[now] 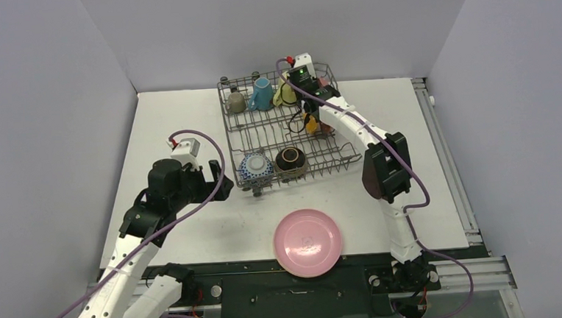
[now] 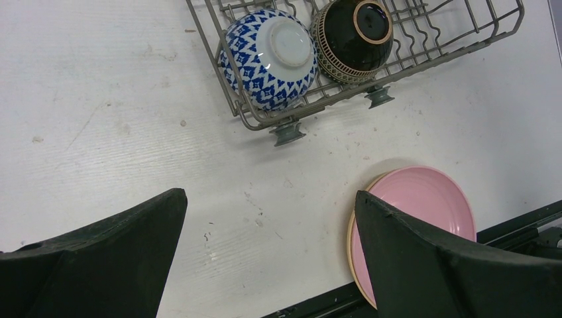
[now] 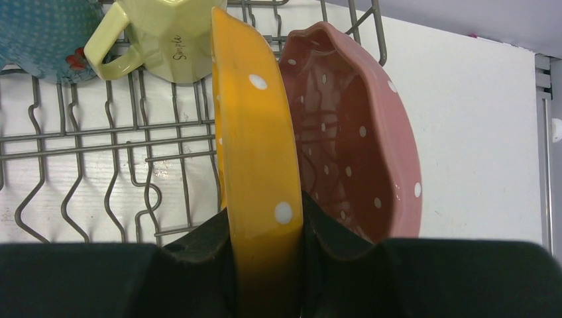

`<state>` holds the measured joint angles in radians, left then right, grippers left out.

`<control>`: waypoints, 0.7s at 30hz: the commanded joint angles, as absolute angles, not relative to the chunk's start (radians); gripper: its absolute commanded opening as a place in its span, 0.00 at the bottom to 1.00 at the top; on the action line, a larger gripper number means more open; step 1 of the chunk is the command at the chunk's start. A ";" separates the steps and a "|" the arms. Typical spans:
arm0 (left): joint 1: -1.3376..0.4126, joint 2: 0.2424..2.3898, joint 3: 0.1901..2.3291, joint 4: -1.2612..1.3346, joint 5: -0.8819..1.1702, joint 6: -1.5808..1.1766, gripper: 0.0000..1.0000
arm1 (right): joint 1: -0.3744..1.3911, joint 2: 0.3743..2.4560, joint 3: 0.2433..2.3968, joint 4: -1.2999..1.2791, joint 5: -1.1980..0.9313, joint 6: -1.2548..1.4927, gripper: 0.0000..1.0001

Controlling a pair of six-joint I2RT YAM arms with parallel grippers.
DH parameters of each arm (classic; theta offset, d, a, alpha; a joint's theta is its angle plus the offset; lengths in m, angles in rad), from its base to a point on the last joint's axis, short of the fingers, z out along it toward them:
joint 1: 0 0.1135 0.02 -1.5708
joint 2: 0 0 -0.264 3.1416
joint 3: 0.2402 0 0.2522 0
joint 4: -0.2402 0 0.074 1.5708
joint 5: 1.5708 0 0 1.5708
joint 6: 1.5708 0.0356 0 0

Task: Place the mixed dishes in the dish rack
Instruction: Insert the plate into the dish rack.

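The grey wire dish rack (image 1: 258, 127) stands at the back of the table. It holds a grey-olive mug (image 1: 236, 101), a blue mug (image 1: 261, 94), a yellow mug (image 3: 172, 40), a blue-white bowl (image 2: 268, 56) and a dark brown bowl (image 2: 351, 36), both upside down. My right gripper (image 3: 265, 218) is shut on an orange dotted plate (image 3: 255, 132), held on edge over the rack beside a pink dotted plate (image 3: 358, 139) that stands upright. My left gripper (image 2: 268, 218) is open and empty above the table, left of the rack. A plain pink plate (image 1: 307, 242) lies at the near edge on a tan plate (image 2: 350, 232).
The rack's small wheels (image 2: 288, 132) rest on the white table. A black rail (image 1: 292, 272) runs along the near edge under the pink plate. Grey walls close in the left, back and right sides.
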<state>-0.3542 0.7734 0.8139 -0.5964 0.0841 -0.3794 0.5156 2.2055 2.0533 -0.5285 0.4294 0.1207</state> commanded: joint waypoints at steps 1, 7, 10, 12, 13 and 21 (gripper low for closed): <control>-0.344 0.767 0.818 -0.548 0.104 -0.362 0.96 | 0.505 2.174 2.090 -0.377 0.467 0.150 0.00; -0.341 0.768 0.816 -0.547 0.105 -0.362 0.96 | 0.493 2.191 2.074 -0.367 0.451 0.175 0.00; -0.338 0.771 0.816 -0.545 0.109 -0.362 0.96 | 0.486 2.200 2.071 -0.369 0.438 0.182 0.00; -0.336 0.772 0.816 -0.545 0.112 -0.362 0.96 | 0.481 2.204 2.068 -0.370 0.430 0.186 0.00; -0.335 0.773 0.816 -0.545 0.114 -0.362 0.96 | 0.480 2.206 2.066 -0.371 0.427 0.187 0.00; -0.329 0.776 0.816 -0.541 0.125 -0.363 0.96 | 0.479 2.230 2.064 -0.391 0.411 0.159 0.00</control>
<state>-0.3374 0.7746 0.8135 -0.5900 0.1051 -0.3794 0.4892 2.2330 2.0476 -0.4980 0.3901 0.1413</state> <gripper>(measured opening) 0.965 0.226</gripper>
